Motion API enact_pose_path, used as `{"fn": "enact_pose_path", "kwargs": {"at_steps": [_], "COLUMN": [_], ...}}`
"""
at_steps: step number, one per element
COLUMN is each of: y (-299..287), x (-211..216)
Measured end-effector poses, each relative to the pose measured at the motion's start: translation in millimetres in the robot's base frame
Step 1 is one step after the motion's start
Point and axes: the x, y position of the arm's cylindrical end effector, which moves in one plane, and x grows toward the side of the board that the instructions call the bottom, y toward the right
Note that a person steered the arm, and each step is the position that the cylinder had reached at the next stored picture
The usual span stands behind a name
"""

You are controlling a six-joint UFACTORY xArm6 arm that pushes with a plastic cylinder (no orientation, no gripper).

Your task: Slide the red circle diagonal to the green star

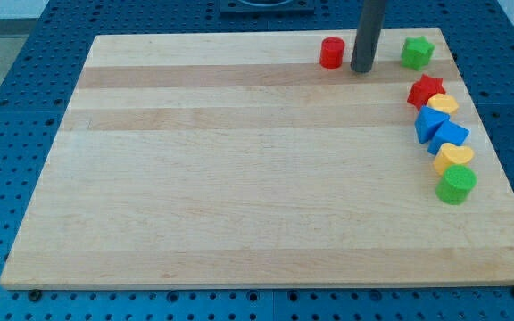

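Green circle (456, 184): nearest block, at the view's right edge of the wooden board (239, 178).
Chain above it: yellow block (454, 156), two blue blocks (449, 135) (430, 120), another yellow block (443, 103), red star (425, 90), packed closely.
Tip (361, 69): plain rod, no pincer to open or close; between the red circle and green star.
Red circle (331, 53): top edge, just left of the tip.
Green star (417, 53): top right, apart from the tip.

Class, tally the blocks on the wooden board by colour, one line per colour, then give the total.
Red: 2, circle and star
Green: 2, star and cylinder
Yellow: 2, and
Blue: 2, and
Total: 8
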Motion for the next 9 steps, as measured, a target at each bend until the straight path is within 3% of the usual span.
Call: {"fn": "enact_pose_path", "kwargs": {"at_steps": [1, 2, 3, 4, 9], "y": [3, -52, -138, -178, 40], "x": [-31, -38, 20, 56, 39]}}
